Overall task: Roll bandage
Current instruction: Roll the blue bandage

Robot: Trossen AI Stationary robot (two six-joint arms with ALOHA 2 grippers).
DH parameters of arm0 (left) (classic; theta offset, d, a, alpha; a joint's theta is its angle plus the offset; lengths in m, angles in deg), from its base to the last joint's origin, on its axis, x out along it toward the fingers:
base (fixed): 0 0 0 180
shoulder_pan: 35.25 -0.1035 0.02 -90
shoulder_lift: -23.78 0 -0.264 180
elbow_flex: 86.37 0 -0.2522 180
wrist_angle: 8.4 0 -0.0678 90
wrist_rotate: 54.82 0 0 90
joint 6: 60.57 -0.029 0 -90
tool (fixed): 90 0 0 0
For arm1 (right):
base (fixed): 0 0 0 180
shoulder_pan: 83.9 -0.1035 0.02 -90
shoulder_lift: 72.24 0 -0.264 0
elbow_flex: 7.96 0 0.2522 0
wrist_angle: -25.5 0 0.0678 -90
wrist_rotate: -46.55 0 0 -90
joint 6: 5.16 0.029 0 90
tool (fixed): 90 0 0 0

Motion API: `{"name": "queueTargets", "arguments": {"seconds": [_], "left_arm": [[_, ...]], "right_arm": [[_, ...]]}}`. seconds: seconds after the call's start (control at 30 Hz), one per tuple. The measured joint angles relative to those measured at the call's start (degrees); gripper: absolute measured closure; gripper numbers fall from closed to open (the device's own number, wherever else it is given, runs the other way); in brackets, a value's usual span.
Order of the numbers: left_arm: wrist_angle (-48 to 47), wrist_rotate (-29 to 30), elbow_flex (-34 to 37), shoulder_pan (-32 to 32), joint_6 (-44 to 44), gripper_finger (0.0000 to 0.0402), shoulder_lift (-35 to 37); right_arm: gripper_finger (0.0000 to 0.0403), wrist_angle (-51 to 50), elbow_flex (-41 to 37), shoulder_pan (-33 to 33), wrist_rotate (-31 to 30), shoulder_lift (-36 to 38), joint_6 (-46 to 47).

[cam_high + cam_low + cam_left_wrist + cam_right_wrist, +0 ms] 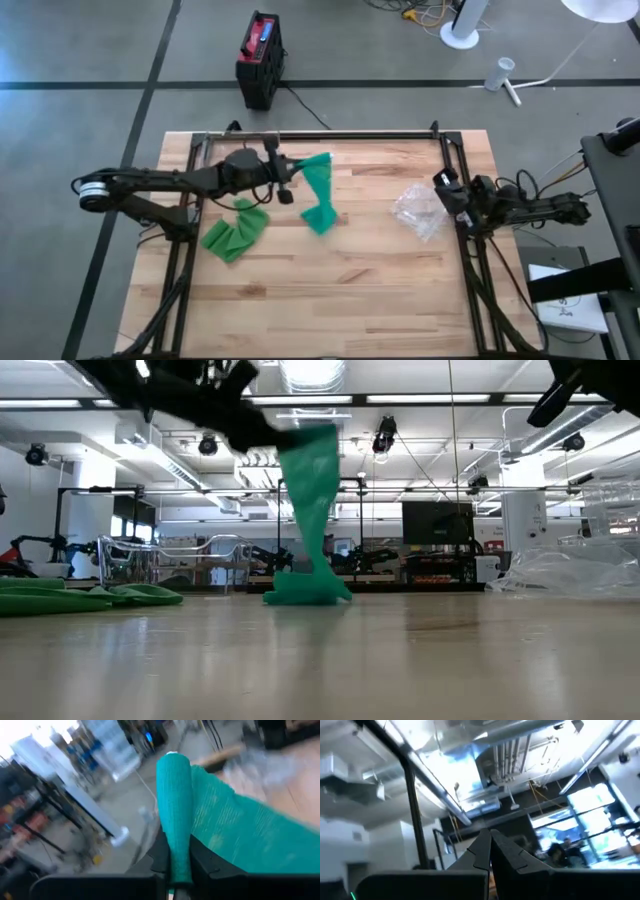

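A green bandage (320, 195) hangs over the middle of the wooden table (400, 300), with my left gripper (296, 178) shut on its rolled upper end (174, 795). Its loose strip (308, 500) drops down, and the bunched lower end (305, 595) lies on the table. A second green bandage (235, 232) lies crumpled flat on the table near the left arm. My right gripper (445, 185) waits at the table's right edge, shut and tipped upward, with nothing between its fingers (490, 845). My left gripper pinches the bandage's rolled end (179, 845) between its two fingers. The roll lies along the fingers and sticks out well past their tips. The fingers come in about level from the table's left. The strip hangs slack below the roll, with its lower end on the table.
A crumpled clear plastic bag (420, 212) lies on the table's right part, close to the right arm. Black metal frame rails (340, 135) run along the far edge and both sides. The near half of the table is bare wood.
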Motion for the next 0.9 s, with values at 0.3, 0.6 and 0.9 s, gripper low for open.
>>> {"name": "queueTargets", "arguments": {"seconds": [0.3,0.6,0.9], "left_arm": [[-19.19,-0.26,-19.7,2.4,-8.52,0.0384,1.1],[-43.86,1.15,-46.2,4.57,-14.64,0.0375,-4.21],[-52.22,-4.25,-54.74,0.68,-16.41,0.0372,-9.78]], "right_arm": [[0.0385,-8.16,4.15,0.0,-13.79,-9.32,-7.2],[0.0278,-10.87,21.47,0.0,-18.95,-33.12,-17.18],[0.0175,-18.45,42.61,2.33,-20.11,-44.99,-20.51]]}}
